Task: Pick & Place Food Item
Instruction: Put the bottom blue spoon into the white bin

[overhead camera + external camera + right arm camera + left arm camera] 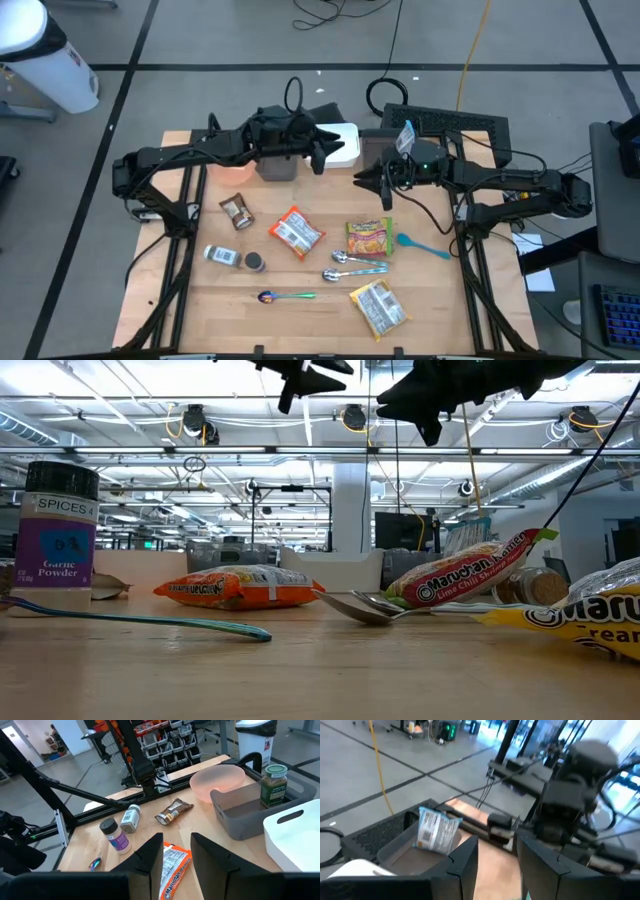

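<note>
The table is pale wood, smooth and matt, with visible grain. The ramen packets are glossy, crinkled plastic film. The spoon looks like polished metal. The grey bin and white bin are matt plastic, and the pink bowl is translucent plastic. The spice jar has a paper label.
</note>
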Robot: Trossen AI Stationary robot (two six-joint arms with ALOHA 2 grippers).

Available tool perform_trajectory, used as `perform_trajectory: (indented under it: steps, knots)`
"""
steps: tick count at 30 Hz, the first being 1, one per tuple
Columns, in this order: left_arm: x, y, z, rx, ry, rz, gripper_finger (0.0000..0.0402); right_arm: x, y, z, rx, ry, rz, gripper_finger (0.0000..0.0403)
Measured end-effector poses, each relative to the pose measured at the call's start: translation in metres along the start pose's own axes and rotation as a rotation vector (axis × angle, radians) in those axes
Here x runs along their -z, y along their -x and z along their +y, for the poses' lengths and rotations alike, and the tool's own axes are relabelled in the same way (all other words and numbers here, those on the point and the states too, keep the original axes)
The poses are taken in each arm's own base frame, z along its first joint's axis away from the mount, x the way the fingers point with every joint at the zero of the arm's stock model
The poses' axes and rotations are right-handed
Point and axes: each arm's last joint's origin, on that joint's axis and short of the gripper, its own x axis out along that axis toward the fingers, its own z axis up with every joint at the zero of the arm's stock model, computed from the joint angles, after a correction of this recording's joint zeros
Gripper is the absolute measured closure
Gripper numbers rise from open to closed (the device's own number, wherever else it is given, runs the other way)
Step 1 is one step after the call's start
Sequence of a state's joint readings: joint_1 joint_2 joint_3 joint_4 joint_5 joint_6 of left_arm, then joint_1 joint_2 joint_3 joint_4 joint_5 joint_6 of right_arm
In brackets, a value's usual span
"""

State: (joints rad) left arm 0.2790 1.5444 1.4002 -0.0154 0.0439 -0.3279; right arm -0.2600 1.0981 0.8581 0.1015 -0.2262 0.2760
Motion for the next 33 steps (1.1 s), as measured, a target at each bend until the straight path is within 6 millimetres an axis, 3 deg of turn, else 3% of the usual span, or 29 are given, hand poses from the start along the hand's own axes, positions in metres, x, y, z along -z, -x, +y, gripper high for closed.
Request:
perform_trajectory:
  steps: [21, 26, 33]
  knots:
    - [-0.017, 0.002, -0.006, 0.043, -0.004, -0.179, 0.0256, 0.000, 0.000, -0.001, 0.045, -0.050, -0.014, 0.0312]
    - [-0.016, 0.009, 0.002, 0.132, -0.016, -0.066, 0.0256, -0.001, 0.000, -0.001, 0.037, -0.067, -0.019, 0.0312]
    - [-0.021, 0.038, 0.015, 0.156, 0.011, 0.084, 0.0256, -0.004, 0.000, 0.000, 0.023, -0.069, -0.054, 0.0312]
